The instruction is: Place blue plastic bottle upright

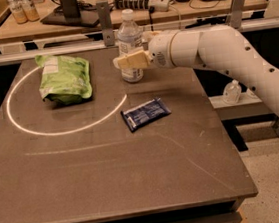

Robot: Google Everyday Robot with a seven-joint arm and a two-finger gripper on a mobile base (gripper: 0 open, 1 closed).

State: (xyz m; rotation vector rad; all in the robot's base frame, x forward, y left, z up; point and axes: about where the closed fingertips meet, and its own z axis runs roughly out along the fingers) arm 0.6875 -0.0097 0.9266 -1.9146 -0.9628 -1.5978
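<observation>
A green bag (64, 78) lies on the left of the bench (112, 177). The blue plastic bottle (129, 36) stands upright near the back edge - the claw (125, 61) is open at its middle. A dark blue packet (146, 114) lies just in front. The white arm (223, 48) reaches in from the right.

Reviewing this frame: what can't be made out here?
All in the camera view:
- Clear blue-labelled plastic bottle with white cap: the middle of its label is hidden by the gripper, which is at its mid-height.
- Flat dark blue packet: print too small to read.
- White robot arm: cut off by the right edge.
</observation>
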